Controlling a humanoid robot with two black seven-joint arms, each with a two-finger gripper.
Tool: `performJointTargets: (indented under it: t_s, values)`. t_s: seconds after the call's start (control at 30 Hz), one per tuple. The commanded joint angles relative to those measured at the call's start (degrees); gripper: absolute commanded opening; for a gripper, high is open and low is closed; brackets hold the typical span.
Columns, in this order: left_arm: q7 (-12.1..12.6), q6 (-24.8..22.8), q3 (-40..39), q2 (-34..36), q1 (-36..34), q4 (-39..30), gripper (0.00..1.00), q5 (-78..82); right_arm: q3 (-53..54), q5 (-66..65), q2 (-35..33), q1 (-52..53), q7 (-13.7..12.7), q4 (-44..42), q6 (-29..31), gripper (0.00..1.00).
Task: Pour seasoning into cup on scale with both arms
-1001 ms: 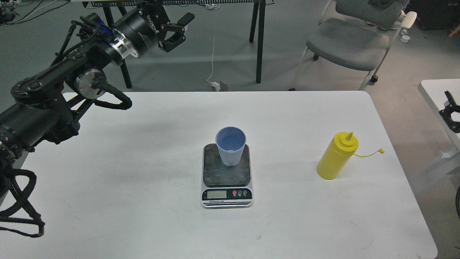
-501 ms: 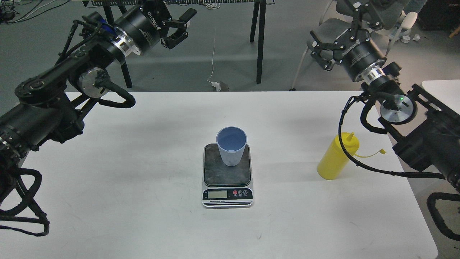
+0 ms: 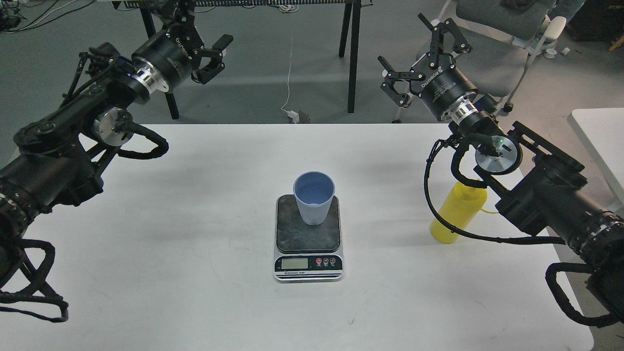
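The light blue ribbed cup (image 3: 314,197) stands upright on the dark platform of the scale (image 3: 308,239) at the middle of the white table. The yellow seasoning bottle (image 3: 456,217) stands at the right; my right arm hides its nozzle and cap strap. My right gripper (image 3: 400,40) is open and empty, raised beyond the table's far edge, up and left of the bottle. My left gripper (image 3: 222,52) is open and empty, raised past the far left of the table, far from the cup.
A grey chair (image 3: 492,39) stands behind the table at back right. Black table legs (image 3: 352,53) and a white cable (image 3: 289,73) are on the floor behind. A second white table (image 3: 597,131) sits at the right edge.
My right arm has come into view from the right and swung left, now covering the bottle's top. My left gripper has moved left and slightly down. Cup, scale and bottle have not moved.
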Motion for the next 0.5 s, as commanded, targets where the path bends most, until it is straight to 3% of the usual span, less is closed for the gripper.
performJointTargets:
  t_s: [0.0,0.2,0.47]
  values:
    - [-1.16,-1.31,-0.17,0.59,1.98,4.51,0.99,-1.4,-0.08,0.09,-3.45,-0.4,0.01,0.08,0.0,0.99]
    - [-1.25,-2.68,-0.26,0.76,2.43,9.34,0.99,-4.3,0.36,0.09,-6.0,-1.9,0.01,0.08,0.0,0.99]
    - [-1.34,-2.68,-0.17,0.67,2.51,9.7,1.0,-4.92,0.36,0.09,-8.29,-2.25,0.01,-0.09,0.0,0.99]
